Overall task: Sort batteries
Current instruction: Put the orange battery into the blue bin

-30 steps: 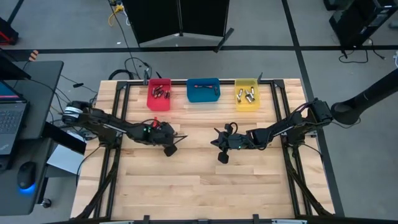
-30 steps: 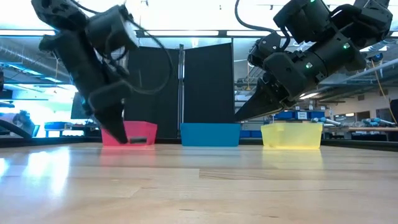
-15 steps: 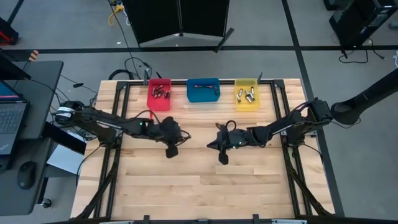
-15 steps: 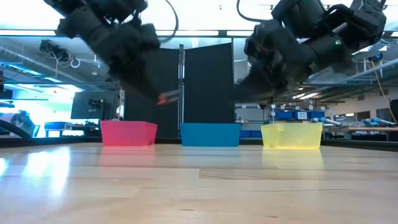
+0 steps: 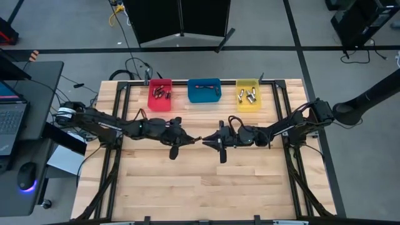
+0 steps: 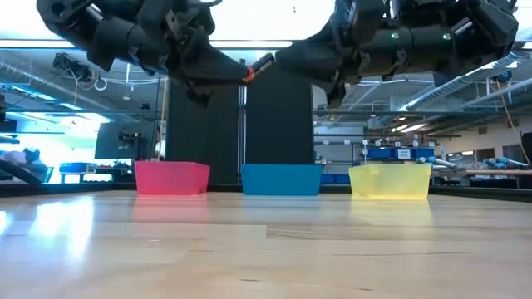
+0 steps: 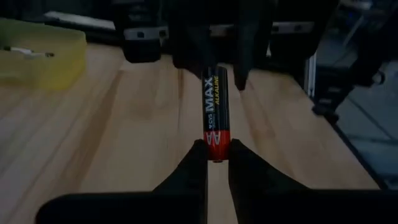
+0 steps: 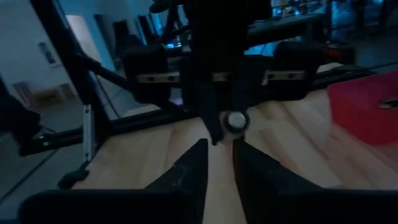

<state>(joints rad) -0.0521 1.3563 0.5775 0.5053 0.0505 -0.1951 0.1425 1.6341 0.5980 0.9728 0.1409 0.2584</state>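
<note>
A black AA battery (image 7: pixel 213 99) with a red end hangs in the air above the middle of the table (image 5: pixel 200 187). My left gripper (image 7: pixel 212 152) is shut on it. My right gripper (image 8: pixel 221 149) faces it from the table's right, open. In the left wrist view its fingers (image 7: pixel 249 56) stand on either side of the battery's far end, apart from it. The low view shows both grippers (image 6: pixel 237 75) (image 6: pixel 283 60) meeting tip to tip high over the table. More batteries lie in the red bin (image 5: pixel 159 95) and the yellow bin (image 5: pixel 249 95). My left gripper pinches the battery's red end (image 7: pixel 214 142) between its two fingertips. The fingers come nearly level from the table's left and lie along the battery. The battery sticks straight out past the tips toward my right gripper, lifted clear of the table.
Three bins stand in a row at the table's far edge: red, blue (image 5: pixel 204 91) and yellow. The wooden tabletop below and in front of both grippers is bare. A desk with a laptop (image 5: pixel 12 119) stands beyond the left edge.
Both grippers have risen and tipped from pointing down to nearly level, and their tips have come together over the table's middle. My left gripper has carried the battery up with it, and the battery now points toward my right gripper.
</note>
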